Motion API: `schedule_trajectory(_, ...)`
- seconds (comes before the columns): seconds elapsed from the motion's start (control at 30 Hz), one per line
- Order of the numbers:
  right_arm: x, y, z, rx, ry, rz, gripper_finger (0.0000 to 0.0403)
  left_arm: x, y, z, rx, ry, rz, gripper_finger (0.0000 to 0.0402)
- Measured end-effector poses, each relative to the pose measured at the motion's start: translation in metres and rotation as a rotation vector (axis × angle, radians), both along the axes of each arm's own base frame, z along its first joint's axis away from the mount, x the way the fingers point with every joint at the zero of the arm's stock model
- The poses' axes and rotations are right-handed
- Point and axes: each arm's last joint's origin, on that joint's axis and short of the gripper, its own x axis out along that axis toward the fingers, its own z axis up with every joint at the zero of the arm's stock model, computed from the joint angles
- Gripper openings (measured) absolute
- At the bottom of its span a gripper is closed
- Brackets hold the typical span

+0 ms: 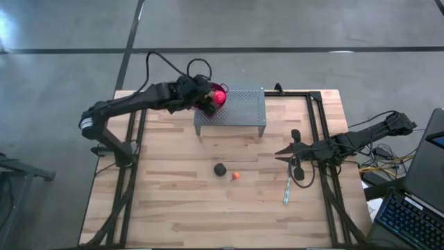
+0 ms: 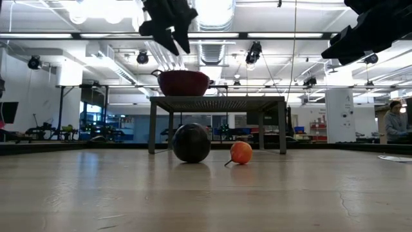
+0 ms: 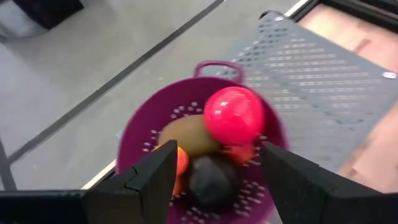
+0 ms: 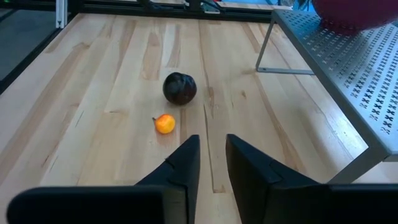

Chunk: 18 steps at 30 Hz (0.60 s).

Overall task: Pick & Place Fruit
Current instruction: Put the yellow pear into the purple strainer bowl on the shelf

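**A:** ok so what's on the bench (image 1: 173, 208) rn? biggest stuff first pls

**B:** wooden bench with a dark frame round it. Grey perforated rack (image 1: 232, 107) stands at the far edge, about the middle. Purple colander (image 3: 134, 140) sits on the rack's left end.

**A:** and the arms?

**B:** left claw (image 3: 214, 174) hovers right over the colander, fingers spread fairly wide, gripping nothing. Right claw (image 4: 211, 162) hangs over the right side of the bench, pointed at the loose fruit, fingers with only a narrow slit between them, nothing in there, not touching anything.

**A:** fruit count?

**B:** in the colander: one red ball (image 3: 234, 115), one olive-green oval (image 3: 186, 134), one dark ball (image 3: 211, 180), plus orange bits I can't count for sure. Loose on the bench: one dark ball (image 1: 220, 169) and one small orange one (image 1: 236, 176) just beside it, both near the middle. One teal stick (image 1: 286, 191) lies toward the right edge, near the right claw.

**A:** room to move?

**B:** lots of bare wood along the near edge and the whole left half.
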Motion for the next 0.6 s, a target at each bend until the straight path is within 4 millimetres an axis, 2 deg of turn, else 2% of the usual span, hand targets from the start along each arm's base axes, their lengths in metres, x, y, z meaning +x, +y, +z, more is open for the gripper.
schedule_trajectory(0.27, 0.000, 0.000, 0.000, 0.000, 0.000, 0.000, 0.0052, 0.010, -0.061, 0.000, 0.116, 0.007, -0.054, 0.0233)
schedule_trajectory(0.5, 0.000, 0.000, 0.000, -0.110, 0.006, 0.050, 0.0050, 0.009, -0.123, -0.032, 0.209, 0.033, -0.069, 0.0233)
schedule_trajectory(0.6, 0.000, 0.000, 0.000, -0.093, 0.004, 0.042, 0.0058, 0.004, -0.144, -0.050, 0.220, 0.031, -0.073, 0.0233)
